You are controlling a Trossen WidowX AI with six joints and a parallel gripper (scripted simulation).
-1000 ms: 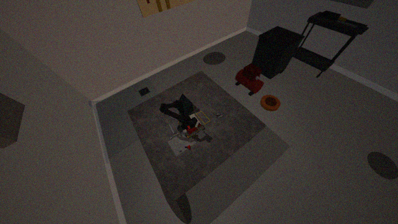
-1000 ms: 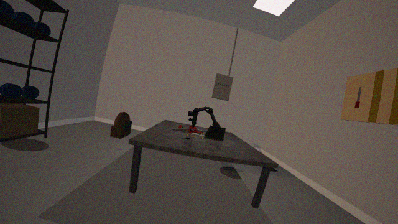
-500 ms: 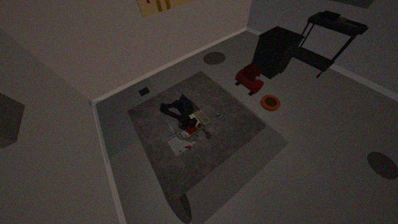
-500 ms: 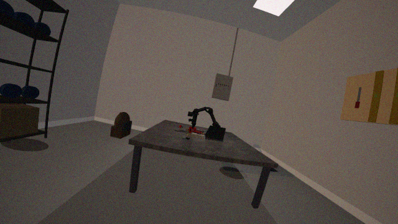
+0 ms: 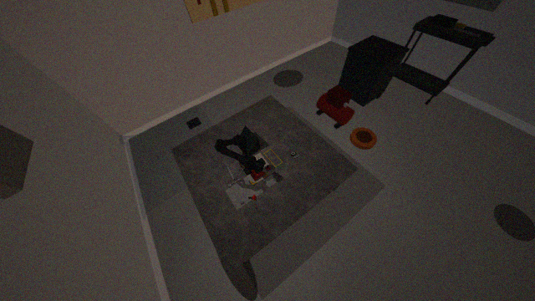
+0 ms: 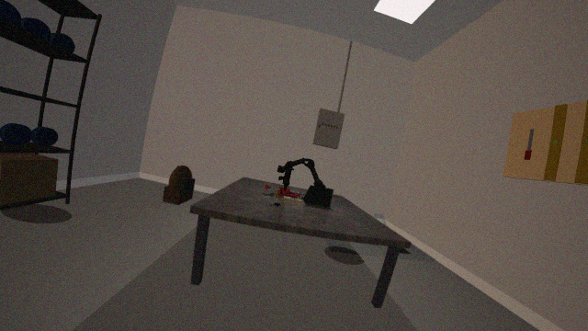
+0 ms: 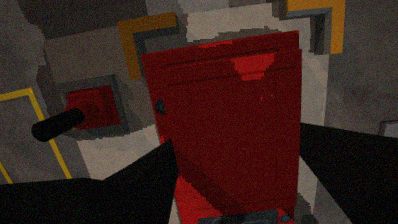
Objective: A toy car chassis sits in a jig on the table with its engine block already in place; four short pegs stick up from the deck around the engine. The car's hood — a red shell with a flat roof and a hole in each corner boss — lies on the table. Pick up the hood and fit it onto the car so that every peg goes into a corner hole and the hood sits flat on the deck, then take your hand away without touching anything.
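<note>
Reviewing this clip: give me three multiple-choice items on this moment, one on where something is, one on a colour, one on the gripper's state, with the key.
1. In the wrist view, where is the black peg relative to the hood?
A. left of it
B. right of it
C. on top of it

2. What colour are the corner brackets beyond the hood?
A. blue
B. yellow-orange
C. green

3. What is the gripper doing?
A. open, holding nothing
B. shut on nothing
C. shut on the hood

Key: 1 A, the peg lies at the left edge while the hood fills the centre. 2 B, both brackets near the top show yellow-orange. 3 C, the dark fingers flank the hood on either side.
</note>
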